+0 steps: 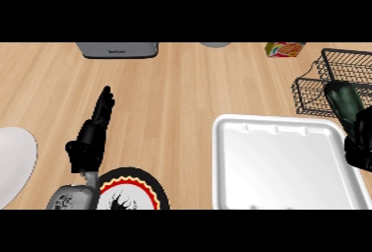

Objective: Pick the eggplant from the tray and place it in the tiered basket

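The eggplant (347, 101) is dark green-black and long; it stands tilted at the right edge, its top end against the lower tier of the black wire tiered basket (320, 81). My right hand (359, 142) is curled round the eggplant's lower end, just right of the white tray (280, 165). Nothing lies in the tray. My left hand (98, 123) rests open on the left of the counter, fingers pointing away, far from the tray.
A white plate (13, 162) sits at the left edge. A black plate with a red and yellow rim (141, 189) lies by my left forearm. A grey appliance (117, 49) and a colourful box (285, 49) stand at the back.
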You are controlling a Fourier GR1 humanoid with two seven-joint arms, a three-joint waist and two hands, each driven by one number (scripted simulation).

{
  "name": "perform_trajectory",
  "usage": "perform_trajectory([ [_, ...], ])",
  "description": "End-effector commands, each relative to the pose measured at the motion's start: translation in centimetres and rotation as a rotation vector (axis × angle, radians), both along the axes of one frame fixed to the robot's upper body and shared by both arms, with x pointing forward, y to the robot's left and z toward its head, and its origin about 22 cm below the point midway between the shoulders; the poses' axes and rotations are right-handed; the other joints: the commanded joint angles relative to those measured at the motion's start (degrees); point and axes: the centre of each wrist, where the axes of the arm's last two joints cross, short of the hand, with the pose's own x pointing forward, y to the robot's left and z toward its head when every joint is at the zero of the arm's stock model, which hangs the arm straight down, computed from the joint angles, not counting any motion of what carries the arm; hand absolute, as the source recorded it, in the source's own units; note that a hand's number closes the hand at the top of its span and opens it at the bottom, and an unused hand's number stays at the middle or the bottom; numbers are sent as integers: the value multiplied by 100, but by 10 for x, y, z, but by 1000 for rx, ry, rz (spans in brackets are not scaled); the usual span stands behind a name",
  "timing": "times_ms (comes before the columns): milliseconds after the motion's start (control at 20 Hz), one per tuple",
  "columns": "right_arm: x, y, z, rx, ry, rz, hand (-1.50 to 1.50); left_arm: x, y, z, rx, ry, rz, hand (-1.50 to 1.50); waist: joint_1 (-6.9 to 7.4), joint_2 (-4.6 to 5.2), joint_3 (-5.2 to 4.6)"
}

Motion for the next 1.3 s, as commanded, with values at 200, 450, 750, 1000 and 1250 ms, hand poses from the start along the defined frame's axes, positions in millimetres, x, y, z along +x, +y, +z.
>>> perform_trajectory([
  [200, -24, -8, 109, 37, -134, -57, 150, 0, -1, 6, -12, -22, -10, 0, 71, 1, -1],
  [450, -12, -39, 140, 179, -194, -47, 150, -2, -5, 0, 2, -19, -19, 0, 85, 18, 4],
  [750, 19, -39, 138, 313, -233, -50, 150, -2, 11, -6, 1, -13, -17, 0, 97, 30, 5],
  [1000, 44, -63, 144, 292, -261, -81, 150, 14, -8, 3, -5, -10, -13, 0, 88, 36, 6],
  [1250, 73, -90, 132, 210, -261, -113, 150, 7, -15, 6, 19, 5, -14, 0, 117, 46, 8],
])
